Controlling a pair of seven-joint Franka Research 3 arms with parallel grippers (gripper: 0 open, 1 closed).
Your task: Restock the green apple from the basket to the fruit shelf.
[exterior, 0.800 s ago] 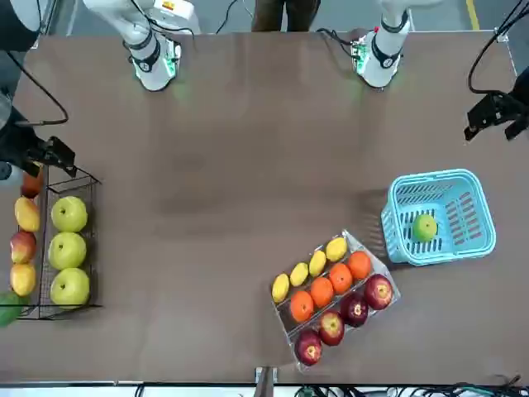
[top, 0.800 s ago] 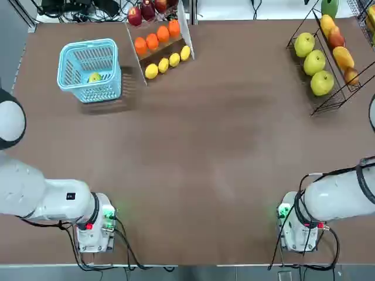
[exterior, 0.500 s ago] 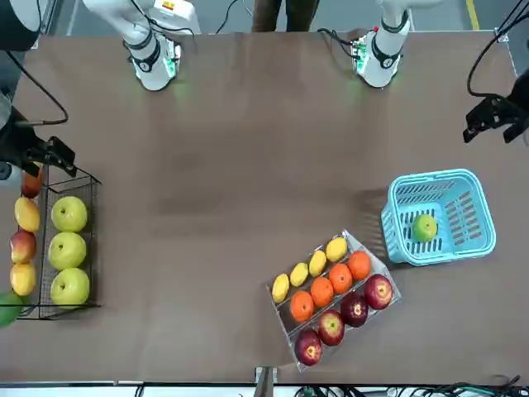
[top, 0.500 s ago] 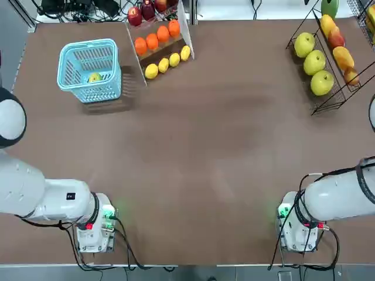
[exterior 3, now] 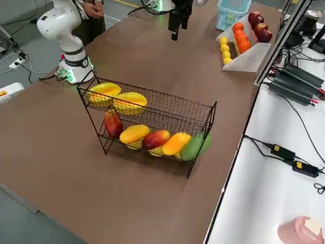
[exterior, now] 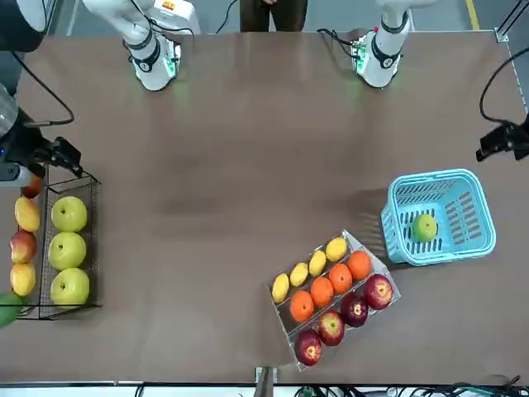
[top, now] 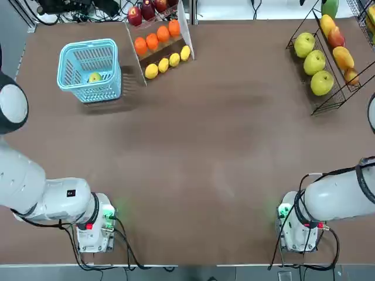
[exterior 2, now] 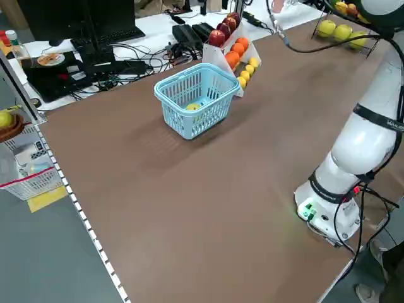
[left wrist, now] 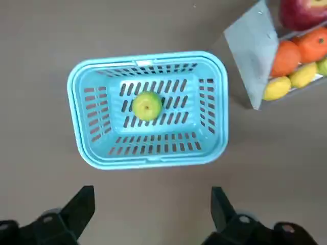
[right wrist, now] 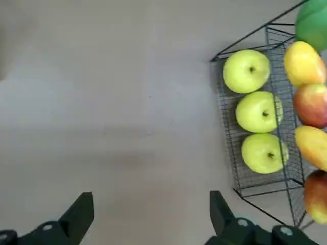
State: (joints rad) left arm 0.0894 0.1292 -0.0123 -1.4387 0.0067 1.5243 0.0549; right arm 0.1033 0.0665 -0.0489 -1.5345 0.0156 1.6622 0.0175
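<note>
Left gripper (left wrist: 148, 214) jaws spread, near basket (left wrist: 82, 127); risk: fingers snag lattice wall, missing green apple (left wrist: 147, 105).

Broad brown table (top: 199, 164), matte and bare through the middle. Sat on it at the far left: the basket (top: 89, 70), light blue. Just beside that, a white stepped stand (top: 159, 41) of oranges, lemons and red apples. Far right corner taken by the fruit shelf (top: 328, 61). Near edge bolted with two arm bases (top: 94, 225), well apart.
</note>
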